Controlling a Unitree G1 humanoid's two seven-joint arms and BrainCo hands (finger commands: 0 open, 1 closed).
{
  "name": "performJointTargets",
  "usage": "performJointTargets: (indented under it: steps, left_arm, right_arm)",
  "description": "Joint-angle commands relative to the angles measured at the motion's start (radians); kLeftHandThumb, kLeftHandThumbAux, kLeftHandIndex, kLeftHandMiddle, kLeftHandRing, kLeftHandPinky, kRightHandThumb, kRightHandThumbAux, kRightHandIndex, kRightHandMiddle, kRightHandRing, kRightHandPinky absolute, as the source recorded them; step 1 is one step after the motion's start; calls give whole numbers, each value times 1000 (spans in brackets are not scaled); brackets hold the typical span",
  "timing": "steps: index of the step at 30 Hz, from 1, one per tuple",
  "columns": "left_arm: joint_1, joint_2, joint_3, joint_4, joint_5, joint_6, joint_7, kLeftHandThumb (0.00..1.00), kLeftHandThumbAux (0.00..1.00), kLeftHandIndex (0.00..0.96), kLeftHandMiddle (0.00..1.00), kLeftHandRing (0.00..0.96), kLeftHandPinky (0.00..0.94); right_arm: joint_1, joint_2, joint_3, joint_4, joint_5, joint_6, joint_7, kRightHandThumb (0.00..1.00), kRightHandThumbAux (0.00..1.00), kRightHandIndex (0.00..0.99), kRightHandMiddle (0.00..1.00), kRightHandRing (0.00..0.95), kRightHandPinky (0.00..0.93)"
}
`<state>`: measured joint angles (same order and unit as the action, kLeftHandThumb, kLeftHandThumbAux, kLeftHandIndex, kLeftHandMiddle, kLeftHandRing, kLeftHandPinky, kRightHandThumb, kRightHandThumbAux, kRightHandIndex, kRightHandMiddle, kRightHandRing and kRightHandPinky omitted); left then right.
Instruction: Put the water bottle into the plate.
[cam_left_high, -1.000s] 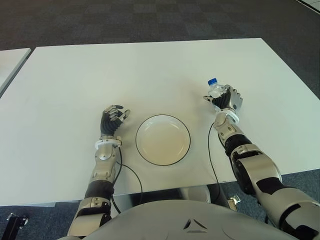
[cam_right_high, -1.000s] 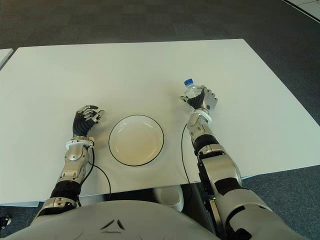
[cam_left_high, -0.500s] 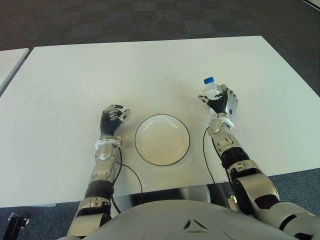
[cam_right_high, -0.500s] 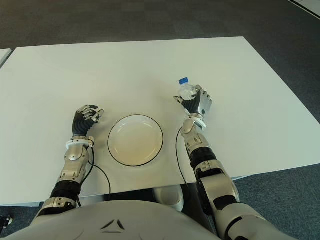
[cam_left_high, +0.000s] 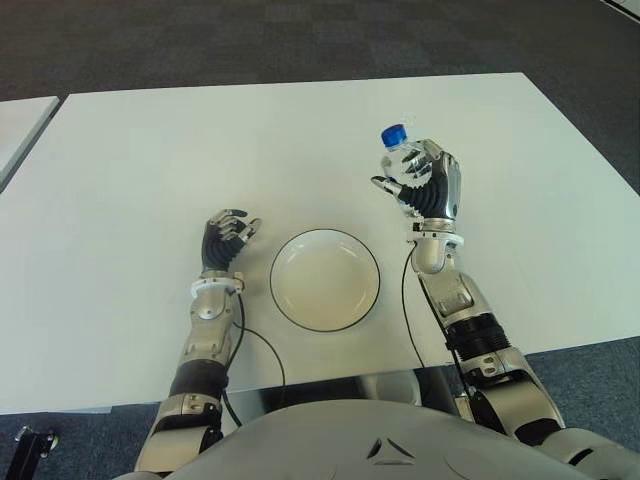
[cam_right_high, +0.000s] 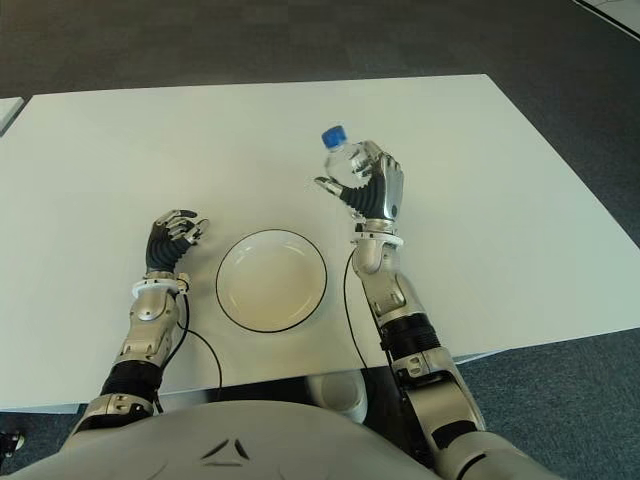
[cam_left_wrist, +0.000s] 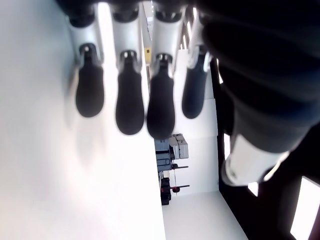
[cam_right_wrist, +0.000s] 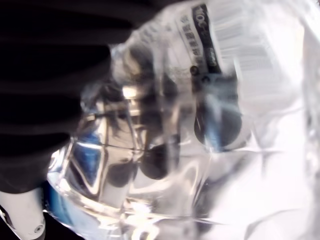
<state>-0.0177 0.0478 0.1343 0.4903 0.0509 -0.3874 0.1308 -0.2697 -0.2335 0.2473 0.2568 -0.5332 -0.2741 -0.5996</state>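
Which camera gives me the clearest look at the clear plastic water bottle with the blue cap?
The left eye view: the clear plastic water bottle with the blue cap shows whole in the right hand, beyond the white plate. The right eye view matches. The right wrist view shows only blurred plastic; the left wrist view, nothing.

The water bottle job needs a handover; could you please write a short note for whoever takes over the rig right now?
Right hand: shut on the water bottle, held above the table, beyond and to the right of the plate.
Left hand: idle left of the plate, fingers relaxed, holding nothing.
Done: bottle grasped and lifted.
Left: carry it over the plate, set it down inside, release.
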Motion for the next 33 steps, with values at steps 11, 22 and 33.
performJointTargets:
  steps: [11,22,33]
  left_arm:
    - [17,-21,3,-10,-12,41,29,708,716,435,636,617,598]
    - [24,-33,4,-22,-39,31,22,709,713,435,636,614,592]
    - [28,-35,5,-29,-37,28,28,709,713,436,645,622,600]
  right_arm:
    - [-37,-43,99,84,2,-481,142,713,717,440,912,906,894]
    - [-73,-81,185,181,89,-600,473,714,716,440,912,907,894]
    - [-33,-96,184,118,90,-495,678,714,715,440,903,900,887]
